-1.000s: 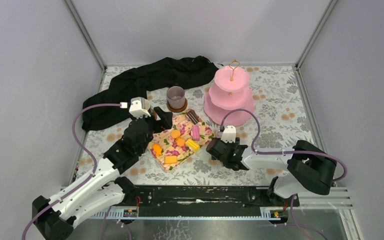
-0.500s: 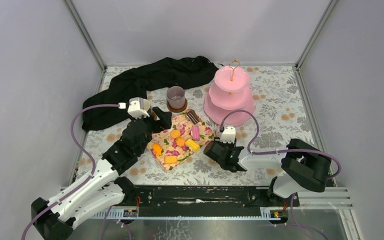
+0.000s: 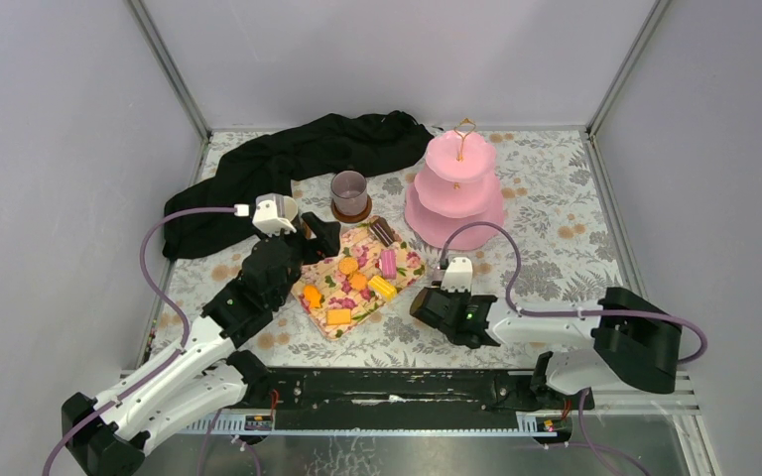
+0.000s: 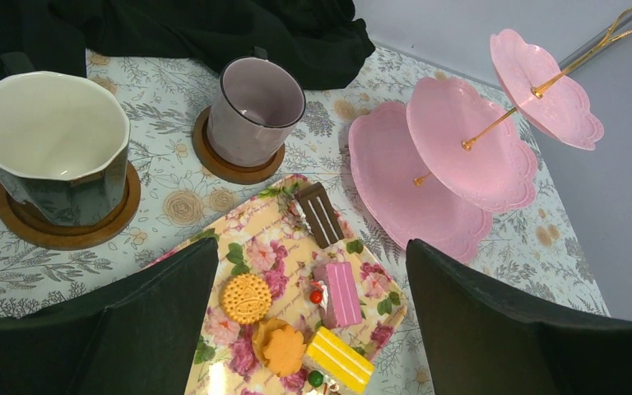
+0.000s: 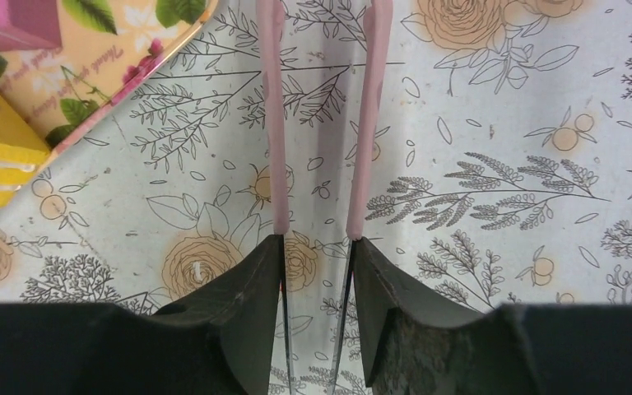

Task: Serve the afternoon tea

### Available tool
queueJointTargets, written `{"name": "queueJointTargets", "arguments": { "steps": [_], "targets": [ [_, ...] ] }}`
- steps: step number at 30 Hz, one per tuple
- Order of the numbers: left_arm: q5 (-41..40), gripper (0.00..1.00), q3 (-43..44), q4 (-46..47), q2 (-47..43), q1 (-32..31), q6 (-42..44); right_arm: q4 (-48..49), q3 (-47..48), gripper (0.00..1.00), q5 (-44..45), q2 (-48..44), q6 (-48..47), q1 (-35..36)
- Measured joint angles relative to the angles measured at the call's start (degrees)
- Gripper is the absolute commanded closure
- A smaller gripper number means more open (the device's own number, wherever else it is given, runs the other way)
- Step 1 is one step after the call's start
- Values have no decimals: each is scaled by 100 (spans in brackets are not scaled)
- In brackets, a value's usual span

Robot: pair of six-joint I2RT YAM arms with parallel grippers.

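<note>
The left claw hangs wide open above the flowered napkin in the middle of the tabletop, and its fingers leave the napkin's near end in view from above. On the napkin lie a round biscuit, a flower biscuit, a pink cake, a yellow cake and a brown cake. Toward the far edge, the dark mug and the mauve mug each stand on a wooden coaster, well apart; from above, the arm hides the dark one. The right claw sits just right of the napkin with its fingers nearly together. Two pink strips run out from its fingertips and are cut off at the frame edge. I cannot tell whether it is squeezing them.
</note>
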Motion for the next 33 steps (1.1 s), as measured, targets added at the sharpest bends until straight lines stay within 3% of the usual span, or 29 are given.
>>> {"name": "queueJointTargets", "arguments": {
  "steps": [17,33],
  "targets": [
    [-2,9,-4,0,-35,0,2,-844,199,57,-225,-1003,-188,20],
    [-107,9,-9,2,-149,0,2,-1137,737,56,-636,-1005,-654,39]
  ]
}}
